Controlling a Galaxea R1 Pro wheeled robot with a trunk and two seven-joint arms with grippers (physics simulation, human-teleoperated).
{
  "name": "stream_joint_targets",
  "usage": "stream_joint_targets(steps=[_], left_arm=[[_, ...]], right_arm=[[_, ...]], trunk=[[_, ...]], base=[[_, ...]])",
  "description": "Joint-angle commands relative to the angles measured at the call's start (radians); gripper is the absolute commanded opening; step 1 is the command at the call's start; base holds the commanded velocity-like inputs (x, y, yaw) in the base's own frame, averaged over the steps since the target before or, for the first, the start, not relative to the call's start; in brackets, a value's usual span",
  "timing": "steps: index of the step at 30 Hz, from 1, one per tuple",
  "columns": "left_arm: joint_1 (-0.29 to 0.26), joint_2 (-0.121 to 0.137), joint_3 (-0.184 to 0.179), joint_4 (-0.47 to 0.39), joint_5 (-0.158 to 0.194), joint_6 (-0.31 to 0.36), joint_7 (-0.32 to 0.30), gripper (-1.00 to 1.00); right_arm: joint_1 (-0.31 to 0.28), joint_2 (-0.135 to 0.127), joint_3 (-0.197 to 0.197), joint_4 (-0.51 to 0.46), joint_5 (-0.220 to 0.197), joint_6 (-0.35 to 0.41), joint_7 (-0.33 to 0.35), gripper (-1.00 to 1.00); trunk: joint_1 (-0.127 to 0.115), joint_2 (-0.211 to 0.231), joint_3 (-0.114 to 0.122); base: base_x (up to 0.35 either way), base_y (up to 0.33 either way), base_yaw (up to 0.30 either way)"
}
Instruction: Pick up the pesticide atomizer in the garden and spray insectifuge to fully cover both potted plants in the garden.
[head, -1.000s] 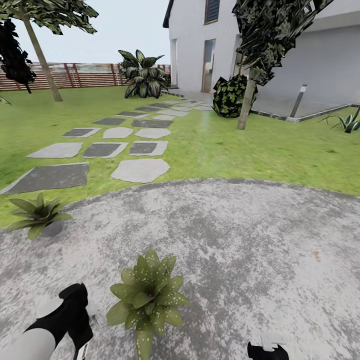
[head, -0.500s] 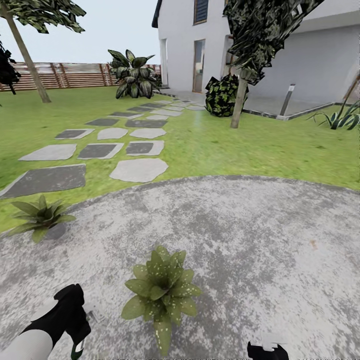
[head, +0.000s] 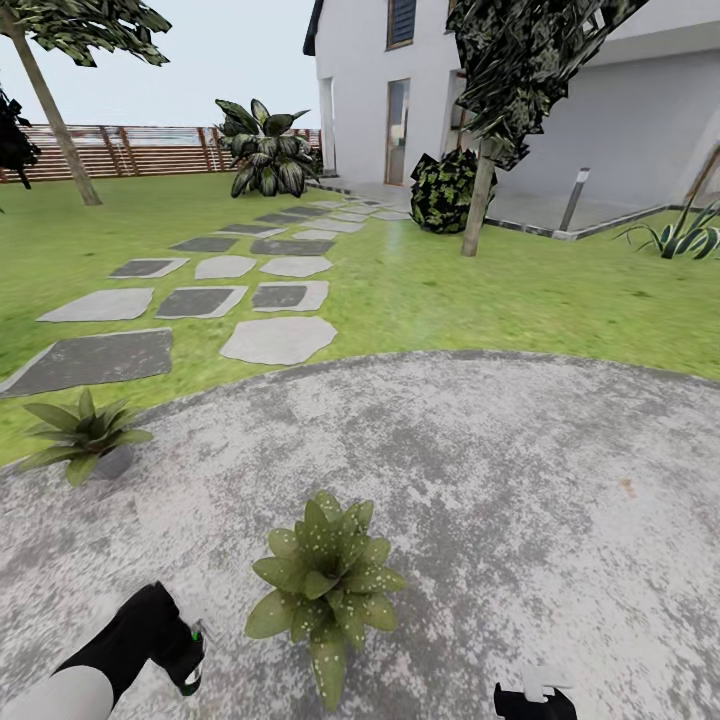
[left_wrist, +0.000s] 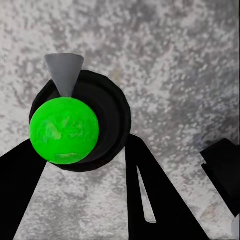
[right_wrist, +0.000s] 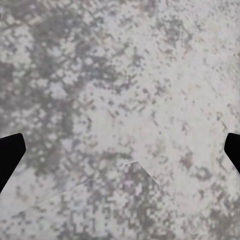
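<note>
— Two plants to cover: one (head: 325, 585) just beside the left gripper (head: 188, 655) on the patio (head: 500, 480), another (head: 85, 432) farther off at the patio edge by the lawn.
— Left gripper clamped on the spray bottle (left_wrist: 80, 122), green top and grey nozzle up close. Right gripper (head: 535, 700) spread wide, holding nothing.
— Could miss leaves on the near plant's far side if sprayed from one spot only.
— Could also mist bare paving if aimed low; might leave the edge plant out of reach.
</note>
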Motion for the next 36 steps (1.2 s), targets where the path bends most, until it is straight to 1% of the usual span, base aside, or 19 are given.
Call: stream_joint_targets(steps=[1,3,5,6,7,8,10,16,19,23,29,36], left_arm=[[0.000,0.002,0.005,0.055,-0.004,-0.031,0.002,-1.00],[0.000,-0.003,0.004,0.107,-0.004,-0.059,0.015,-1.00],[0.000,-0.012,0.005,0.120,-0.001,-0.065,0.038,-1.00],[0.000,-0.036,0.008,0.124,-0.001,-0.066,0.056,-1.00],[0.000,-0.050,0.008,0.125,-0.001,-0.064,0.061,-1.00],[0.000,-0.061,0.008,0.123,-0.001,-0.062,0.063,-1.00],[0.000,-0.071,0.008,0.117,-0.002,-0.060,0.065,-1.00],[-0.002,-0.060,0.006,0.106,-0.004,-0.065,0.066,-1.00],[-0.003,-0.052,0.007,0.080,-0.004,-0.060,0.065,-1.00],[-0.006,-0.050,0.006,0.057,-0.005,-0.054,0.064,-1.00],[-0.013,-0.051,0.005,0.054,-0.006,-0.052,0.063,-1.00],[-0.020,-0.051,0.004,0.054,-0.008,-0.045,0.060,-1.00]], right_arm=[[0.000,0.000,0.009,0.000,-0.010,-0.003,-0.002,1.00],[0.000,0.000,0.009,0.000,-0.009,-0.003,-0.002,1.00],[0.000,0.000,0.009,0.000,-0.010,-0.003,-0.003,1.00],[0.000,0.000,0.009,0.000,-0.011,-0.003,-0.003,1.00],[0.000,0.000,0.009,0.000,-0.011,-0.003,-0.003,1.00],[0.000,0.000,0.009,0.000,-0.011,-0.003,-0.003,1.00],[0.000,0.000,0.009,0.000,-0.011,-0.003,-0.003,1.00],[0.000,0.000,0.009,0.000,-0.011,-0.003,-0.002,1.00],[0.000,0.000,0.007,0.000,-0.011,-0.003,-0.002,1.00],[0.000,-0.003,0.005,-0.001,-0.012,-0.003,-0.003,1.00],[0.000,-0.003,0.004,-0.003,-0.013,-0.003,-0.003,1.00],[0.000,-0.003,0.006,-0.001,-0.011,-0.004,-0.003,1.00]], trunk=[[0.000,0.000,-0.001],[0.000,0.000,-0.001],[0.000,0.000,-0.001],[0.000,0.000,-0.001],[0.000,0.000,-0.002],[0.000,0.000,-0.003],[0.000,0.000,-0.005],[0.000,0.000,-0.009],[0.000,0.000,-0.010],[0.000,0.000,-0.016],[0.023,-0.042,-0.044],[0.023,-0.042,-0.051]], base=[[0.000,0.000,0.000],[0.000,0.000,0.000],[0.000,0.000,0.000],[0.000,0.000,0.013],[0.000,0.000,0.052],[0.000,0.000,0.091],[0.000,0.000,0.117],[0.000,0.000,0.072],[0.000,0.000,0.003],[0.000,0.000,0.000],[0.000,0.000,0.000],[0.000,0.000,0.000]])
